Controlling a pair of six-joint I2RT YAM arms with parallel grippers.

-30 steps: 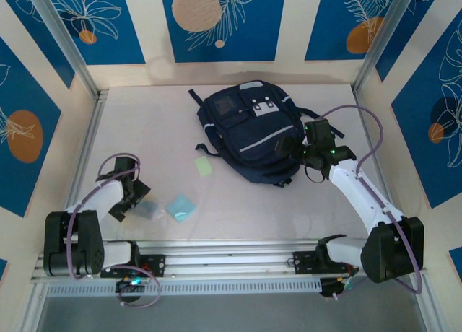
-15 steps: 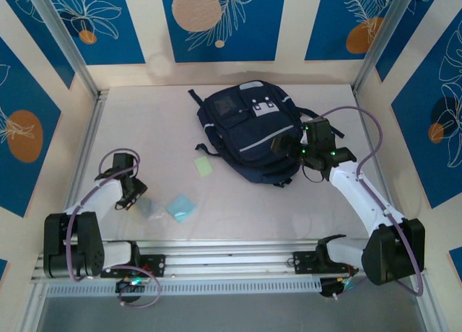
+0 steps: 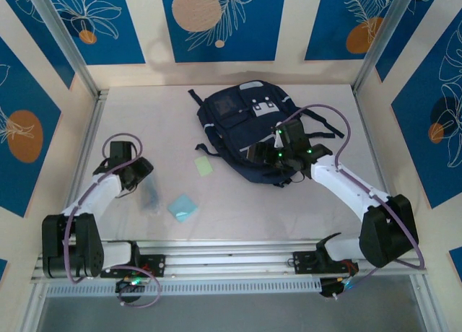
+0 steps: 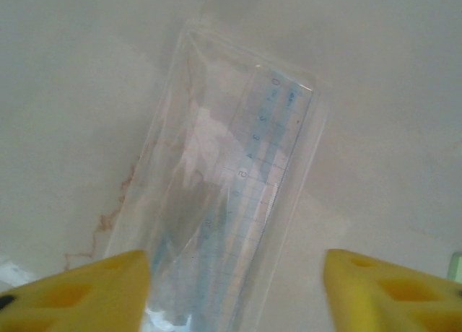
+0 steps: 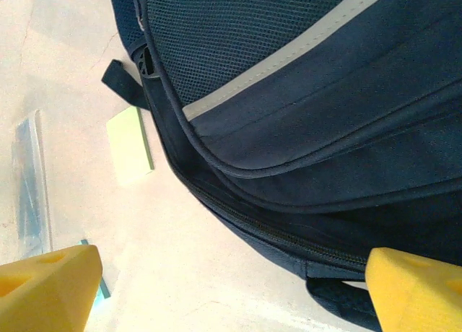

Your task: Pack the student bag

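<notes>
Two sets of jaws stand spread, and neither pinches anything.

Left jaws: a clear sleeve (image 4: 184, 195) holding a ruler (image 4: 266, 159) lies flat on the desk (image 4: 65, 94). Its near end sits between the two yellow fingertips (image 4: 79, 289), and the rest extends away from them.

Right jaws: the student bag (image 5: 303, 115) lies directly ahead on the desk, its zippered lower edge between the fingertips (image 5: 415, 292) but not gripped. In the wrist view, a pale green notepad (image 5: 131, 146) lies left of these jaws, just beside the bag. A teal pad (image 3: 182, 207) lies nearer the left jaws.
</notes>
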